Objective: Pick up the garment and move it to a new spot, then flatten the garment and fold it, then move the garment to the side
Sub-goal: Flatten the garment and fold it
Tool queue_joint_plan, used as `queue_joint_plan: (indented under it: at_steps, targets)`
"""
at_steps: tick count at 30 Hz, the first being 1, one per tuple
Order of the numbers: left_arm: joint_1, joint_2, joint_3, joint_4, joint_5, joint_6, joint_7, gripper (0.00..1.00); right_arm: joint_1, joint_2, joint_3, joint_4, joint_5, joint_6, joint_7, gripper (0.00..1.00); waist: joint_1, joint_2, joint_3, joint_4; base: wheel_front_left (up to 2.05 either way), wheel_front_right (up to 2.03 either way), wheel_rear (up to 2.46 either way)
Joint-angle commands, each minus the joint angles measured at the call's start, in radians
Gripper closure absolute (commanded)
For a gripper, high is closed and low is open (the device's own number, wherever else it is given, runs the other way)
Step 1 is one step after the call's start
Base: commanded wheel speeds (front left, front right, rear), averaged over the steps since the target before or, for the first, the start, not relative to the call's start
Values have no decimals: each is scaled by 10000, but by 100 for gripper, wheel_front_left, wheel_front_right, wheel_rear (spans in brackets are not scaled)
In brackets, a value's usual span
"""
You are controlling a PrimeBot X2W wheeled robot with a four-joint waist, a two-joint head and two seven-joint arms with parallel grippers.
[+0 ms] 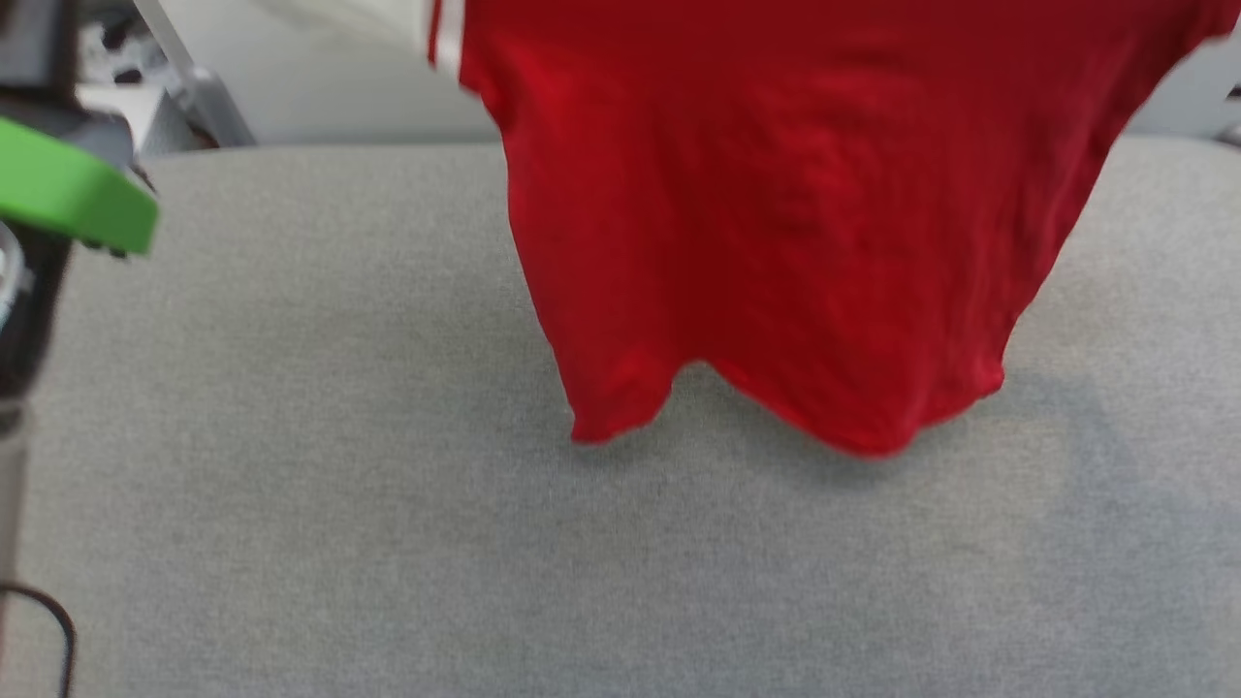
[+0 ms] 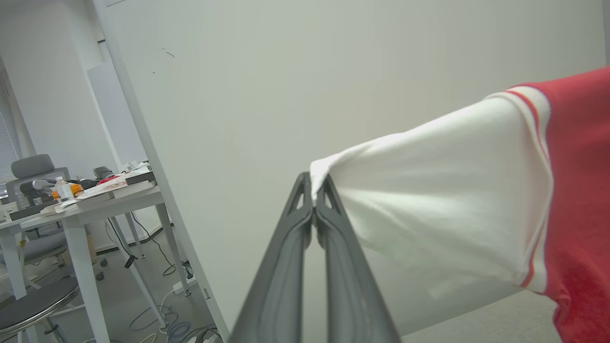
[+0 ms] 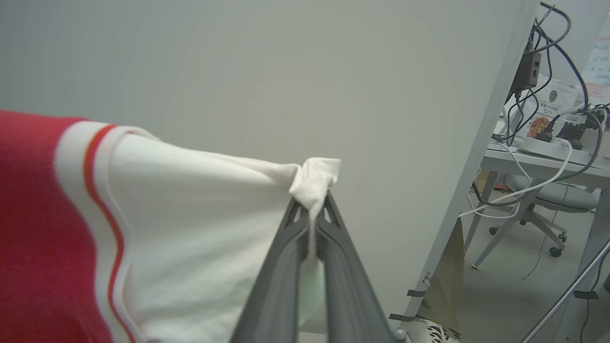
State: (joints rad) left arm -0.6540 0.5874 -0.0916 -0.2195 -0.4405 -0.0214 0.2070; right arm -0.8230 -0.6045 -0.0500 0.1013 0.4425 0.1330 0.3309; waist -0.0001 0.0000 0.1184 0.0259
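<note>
Over the grey worktop [image 1: 291,436], the garment [image 1: 776,213] is held hanging, one white sleeve pinched by left claw [image 2: 313,190], other by right claw [image 3: 312,206].

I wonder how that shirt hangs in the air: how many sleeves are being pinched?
2, both on the red shirt: one white sleeve in the left gripper, the other sleeve in the right gripper.

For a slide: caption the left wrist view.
Left gripper shut on the white sleeve tip of the red jersey-style T-shirt, before a pale wall.
</note>
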Motion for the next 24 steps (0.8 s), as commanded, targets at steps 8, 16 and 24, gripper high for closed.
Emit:
queue_joint_plan:
  at_steps: [8,16,24]
  targets:
    - [-3088,522,-208,1562,78,-656,-358,100,-2985,267,384,1332,-1041,-23,-447,100,1,0,3181,12,0,0,0]
    - [-6381,515,-1146,3752,281,-1015,-1066,100,-5977,875,732,3517,-2053,-23,-1196,100,1,0,4780,-58,0,0,0]
    - [-9238,110,-1822,6392,464,-1078,-2595,100,-8626,1750,45,5684,-3211,-23,-2497,100,1,0,5731,-91,0,0,0]
